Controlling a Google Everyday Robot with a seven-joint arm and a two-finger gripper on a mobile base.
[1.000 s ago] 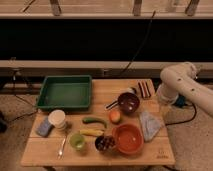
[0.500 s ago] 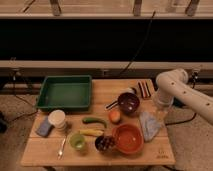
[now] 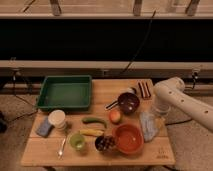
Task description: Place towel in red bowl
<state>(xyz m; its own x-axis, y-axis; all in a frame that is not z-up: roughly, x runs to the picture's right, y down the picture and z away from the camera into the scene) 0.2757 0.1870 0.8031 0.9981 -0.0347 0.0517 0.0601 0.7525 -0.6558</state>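
Note:
The towel (image 3: 148,125), a rumpled pale grey-blue cloth, lies on the wooden table (image 3: 50,152) near its right edge. The orange-red bowl (image 3: 129,138) stands just left of the towel at the table's front, with nothing inside it. My white arm (image 3: 175,97) reaches in from the right and bends down over the towel's far end. The gripper (image 3: 157,111) is at the arm's lower end, just above the towel's far edge, mostly hidden by the arm.
A maroon bowl stands behind the towel. A small dark bowl of food (image 3: 105,143), a green cup (image 3: 76,141), a banana (image 3: 91,132), an orange fruit (image 3: 115,116), a white cup (image 3: 57,119), a sponge (image 3: 44,127) and a green tray (image 3: 65,92) lie to the left.
My arm has come down over the towel's far end. The objects on the table have not moved.

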